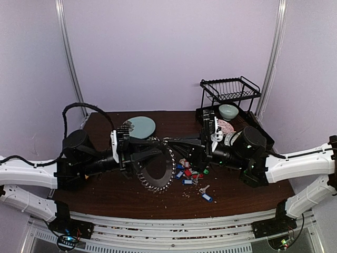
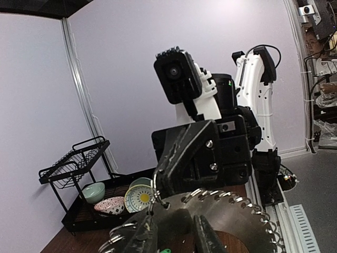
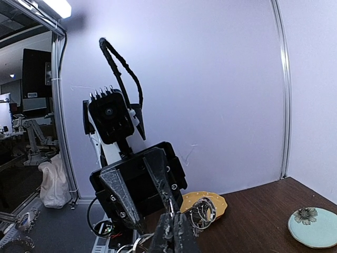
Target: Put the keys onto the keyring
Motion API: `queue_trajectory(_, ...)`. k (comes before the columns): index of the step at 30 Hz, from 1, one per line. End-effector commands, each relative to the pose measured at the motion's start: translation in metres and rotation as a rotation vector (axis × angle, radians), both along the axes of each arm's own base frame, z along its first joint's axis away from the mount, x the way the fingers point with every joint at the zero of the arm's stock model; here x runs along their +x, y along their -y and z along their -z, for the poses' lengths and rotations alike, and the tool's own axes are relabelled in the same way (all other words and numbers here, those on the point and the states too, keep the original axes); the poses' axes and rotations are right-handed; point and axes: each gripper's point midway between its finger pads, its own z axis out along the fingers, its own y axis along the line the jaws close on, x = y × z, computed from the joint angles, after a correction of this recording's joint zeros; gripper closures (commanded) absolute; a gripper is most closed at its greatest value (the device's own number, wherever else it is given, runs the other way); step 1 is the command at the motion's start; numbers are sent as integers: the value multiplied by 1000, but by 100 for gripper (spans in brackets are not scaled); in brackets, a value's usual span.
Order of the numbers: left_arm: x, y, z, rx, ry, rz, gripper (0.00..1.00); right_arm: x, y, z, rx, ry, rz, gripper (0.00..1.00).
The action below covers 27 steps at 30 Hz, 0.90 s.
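Over the table (image 1: 105,195) centre, the left gripper (image 1: 157,153) is clamping the keyring (image 1: 158,174) at its fringed rim, the right gripper (image 1: 169,140) pinching its stiff, likely slippery wire; light keys (image 1: 190,174) are lying beside it, best grasped by their tags.

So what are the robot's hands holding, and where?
Both hold the keyring. The left gripper grips its wire-fringed rim, and the right gripper is pinched shut on the rim's upper edge.

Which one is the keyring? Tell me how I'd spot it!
Find the dark brown table, then look at its middle. The keyring is the big hoop tilted up there, spiky all round with silvery wire loops, like a wreath. The small keys to its right lie loose with coloured tags, and it alone has a big hole through it.
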Motion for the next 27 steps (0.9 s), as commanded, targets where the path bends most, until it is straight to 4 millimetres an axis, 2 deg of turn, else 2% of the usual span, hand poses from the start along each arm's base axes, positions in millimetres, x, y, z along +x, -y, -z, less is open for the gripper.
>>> queue_trajectory(1,-4,3,-23,-69,43,28,76,-9,2,-17,49,61,-37,100)
queue_trajectory(10,6,9,-28,-69,29,-12,78,-16,-4,-7,-15,114,-51,100)
queue_trajectory(13,7,9,-28,-63,33,-15,88,-17,-4,-6,-28,130,-41,100)
queue_trajectory(15,7,8,-27,-57,30,-18,90,-18,-4,-7,-25,137,-44,100)
queue_trajectory(22,9,8,-25,-47,31,-31,91,-22,-5,-4,-47,170,-57,100)
queue_trajectory(25,11,8,-25,-40,34,-42,80,-25,-6,0,-66,198,-69,100)
queue_trajectory(27,14,7,-23,-35,27,-62,80,-27,-3,-3,-56,209,-67,100)
